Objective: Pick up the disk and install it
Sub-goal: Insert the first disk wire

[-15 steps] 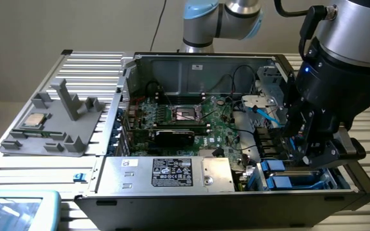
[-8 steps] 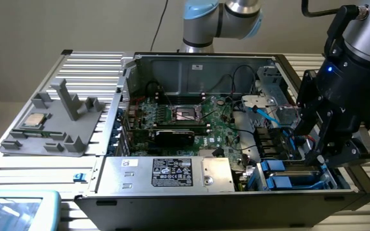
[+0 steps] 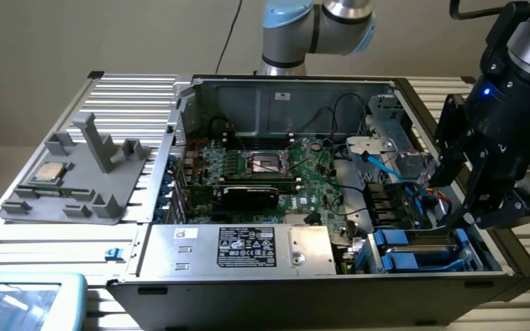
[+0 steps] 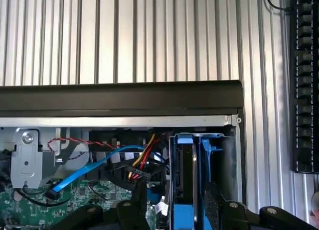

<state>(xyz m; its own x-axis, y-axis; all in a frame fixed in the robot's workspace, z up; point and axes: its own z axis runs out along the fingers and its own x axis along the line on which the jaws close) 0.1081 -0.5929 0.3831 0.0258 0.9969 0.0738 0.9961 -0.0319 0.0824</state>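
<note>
**Wrist view:** the disk (image 4: 182,210), a flat drive seen edge-on in its bright blue plastic carrier frame, stands in the corner drive bay of the open black metal computer case (image 3: 246,293), just inside the rim. The black two-fingered gripper (image 4: 177,205) straddles it with its fingers (image 4: 141,192) partway apart. Cables show in a gap between one finger and the blue frame, so nothing is clamped. **Exterior view:** the gripper hangs over the bay at the case's 4 o'clock corner, and a grey plastic fixture (image 3: 72,183) lies at 9 o'clock.
</note>
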